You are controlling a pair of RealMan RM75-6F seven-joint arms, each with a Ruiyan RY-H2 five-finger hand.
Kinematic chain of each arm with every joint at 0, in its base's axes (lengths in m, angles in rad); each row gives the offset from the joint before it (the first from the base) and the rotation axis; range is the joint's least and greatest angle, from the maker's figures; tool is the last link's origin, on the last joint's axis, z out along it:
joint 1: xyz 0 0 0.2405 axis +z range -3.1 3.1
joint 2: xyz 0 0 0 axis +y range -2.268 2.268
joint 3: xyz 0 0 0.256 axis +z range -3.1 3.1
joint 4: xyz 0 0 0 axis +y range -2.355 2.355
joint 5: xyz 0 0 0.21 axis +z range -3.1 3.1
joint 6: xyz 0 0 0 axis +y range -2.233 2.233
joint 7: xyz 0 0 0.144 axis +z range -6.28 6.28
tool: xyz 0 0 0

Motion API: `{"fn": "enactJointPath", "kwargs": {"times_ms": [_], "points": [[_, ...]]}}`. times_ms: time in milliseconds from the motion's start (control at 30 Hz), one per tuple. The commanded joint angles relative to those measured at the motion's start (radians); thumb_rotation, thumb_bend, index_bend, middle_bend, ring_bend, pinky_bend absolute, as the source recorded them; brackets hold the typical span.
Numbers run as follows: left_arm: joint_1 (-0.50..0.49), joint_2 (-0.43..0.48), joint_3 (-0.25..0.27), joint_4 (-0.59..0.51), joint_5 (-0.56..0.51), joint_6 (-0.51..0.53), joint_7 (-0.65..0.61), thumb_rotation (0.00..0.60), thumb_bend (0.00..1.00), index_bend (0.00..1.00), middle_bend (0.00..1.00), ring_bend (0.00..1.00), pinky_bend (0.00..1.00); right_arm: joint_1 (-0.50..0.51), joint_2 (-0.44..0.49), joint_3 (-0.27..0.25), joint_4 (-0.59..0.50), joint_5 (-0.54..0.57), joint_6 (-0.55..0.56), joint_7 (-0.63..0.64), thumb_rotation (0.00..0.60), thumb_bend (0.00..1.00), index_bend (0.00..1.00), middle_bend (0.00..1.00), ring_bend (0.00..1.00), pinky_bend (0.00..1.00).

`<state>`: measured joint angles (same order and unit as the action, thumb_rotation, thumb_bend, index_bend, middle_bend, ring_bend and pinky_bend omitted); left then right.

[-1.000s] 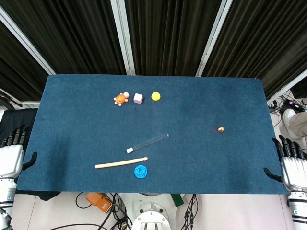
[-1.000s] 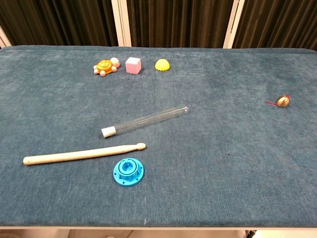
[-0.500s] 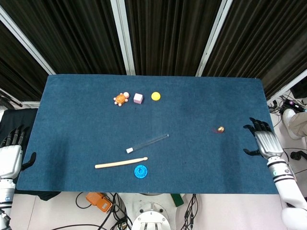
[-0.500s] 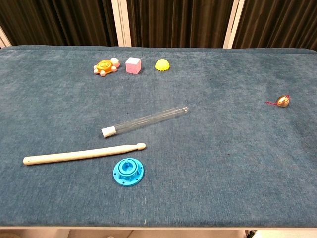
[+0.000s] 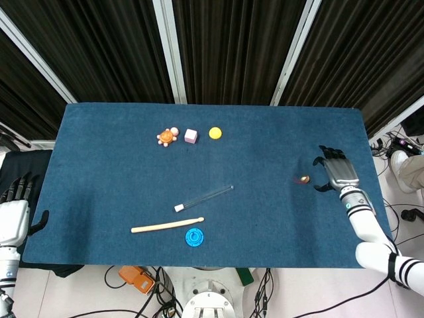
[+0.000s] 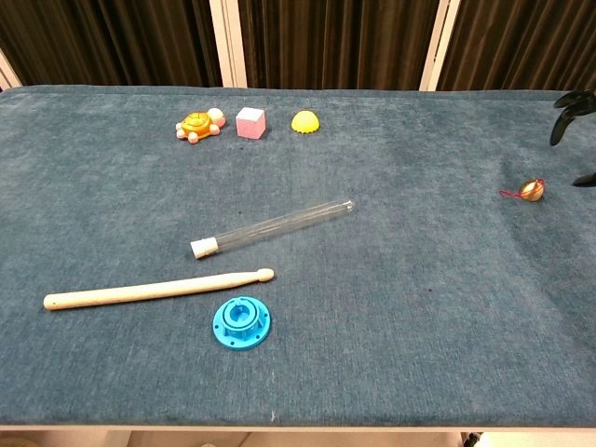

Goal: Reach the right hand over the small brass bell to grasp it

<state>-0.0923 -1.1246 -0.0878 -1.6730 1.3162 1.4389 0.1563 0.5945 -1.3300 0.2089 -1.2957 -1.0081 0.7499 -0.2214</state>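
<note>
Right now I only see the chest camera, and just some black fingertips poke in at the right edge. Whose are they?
Observer: They belong to the right hand, fingers spread, holding nothing.
Operator: Is it on the little bell yet?
Observer: No. From the head view, the hand sits just to the right of the brass bell, with blue cloth showing between them.
Operator: Where's the other hand?
Observer: The left hand is off the table's left edge, holding nothing.

The right hand (image 5: 336,170) has a silver-grey back and black fingers (image 5: 329,154); its forearm is white with a dark band. The left hand (image 5: 13,215) looks the same.
</note>
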Motion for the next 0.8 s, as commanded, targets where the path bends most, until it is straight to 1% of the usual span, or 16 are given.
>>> {"fn": "enactJointPath", "kwargs": {"times_ms": [33,233,433,800], "points": [[0.0,0.001,0.0,0.001,-0.001,-0.002,-0.002,0.6,0.35,0.0,0.0,0.03,0.17,0.022,-0.034,-0.004,0.045,0.025,-0.021,-0.009,0.6,0.3,0.43,0.07,0.09,0.1],[-0.001,0.0,-0.001,0.0,-0.001,-0.002,-0.003,0.6,0.35,0.0,0.0,0.03,0.17,0.049,-0.083,-0.013,0.128,0.047,-0.058,0.004,0.6,0.3,0.46,0.07,0.09,0.1],[-0.001,0.002,-0.001,-0.002,-0.003,-0.003,-0.001,0.6,0.35,0.0,0.0,0.03,0.17,0.072,-0.124,-0.028,0.193,0.048,-0.094,0.014,0.6,0.3,0.48,0.07,0.09,0.1],[-0.006,0.0,0.0,0.007,-0.001,-0.011,-0.004,0.6,0.35,0.0,0.0,0.03,0.17,0.109,-0.174,-0.039,0.256,0.035,-0.129,0.03,0.6,0.3,0.53,0.07,0.09,0.1]]}}
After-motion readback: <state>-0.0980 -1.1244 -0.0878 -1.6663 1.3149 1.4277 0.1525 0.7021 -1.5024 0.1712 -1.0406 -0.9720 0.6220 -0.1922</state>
